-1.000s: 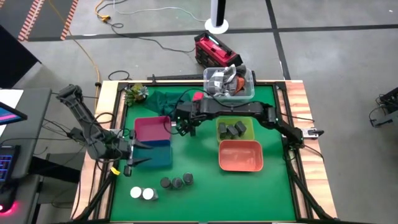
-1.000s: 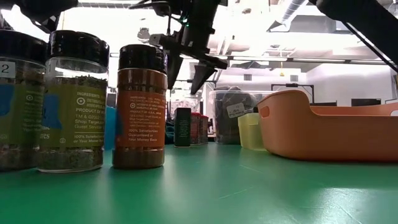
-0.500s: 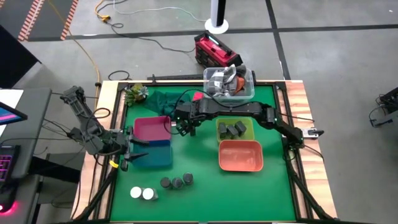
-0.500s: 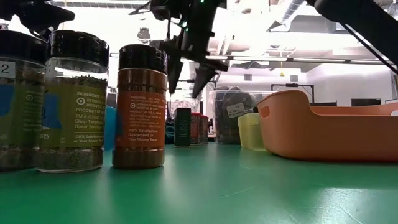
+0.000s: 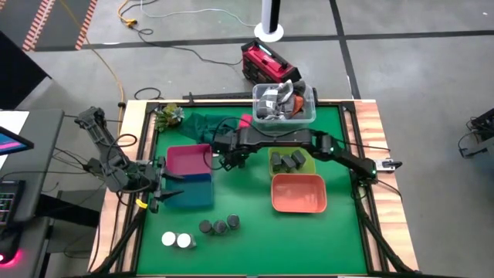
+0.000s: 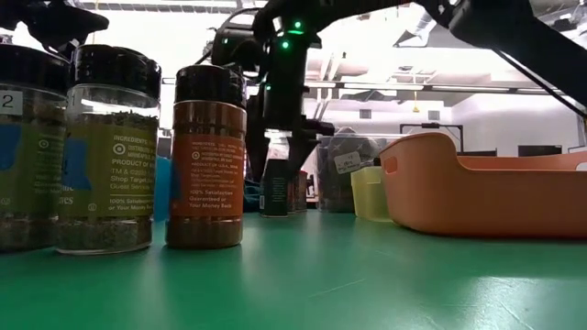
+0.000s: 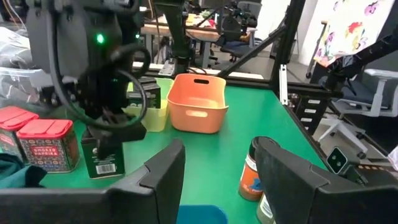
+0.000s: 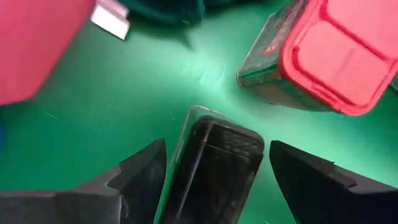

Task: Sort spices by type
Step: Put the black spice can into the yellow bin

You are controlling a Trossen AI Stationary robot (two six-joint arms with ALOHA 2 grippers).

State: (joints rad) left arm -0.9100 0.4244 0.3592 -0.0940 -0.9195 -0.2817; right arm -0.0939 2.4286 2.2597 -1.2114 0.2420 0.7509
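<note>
Spices are partly sorted: three dark blocks [image 5: 287, 161] lie in the yellow-green tray [image 5: 308, 164] right of centre, dark jars [image 5: 219, 225] and white-topped jars [image 5: 177, 240] stand in the lower left of the high view. One more block [image 8: 213, 168] stands near centre, beside a pink-lidded tin [image 8: 323, 56]. The right gripper [image 8: 214, 171] is low over this block, its fingers apart on both sides of it, not yet touching I think. The step is grasping it; next the fingers must close squarely and carry it to the yellow-green tray. The left gripper [image 7: 219, 174] waits open at the left, near the blue tray [image 5: 194, 191].
</note>
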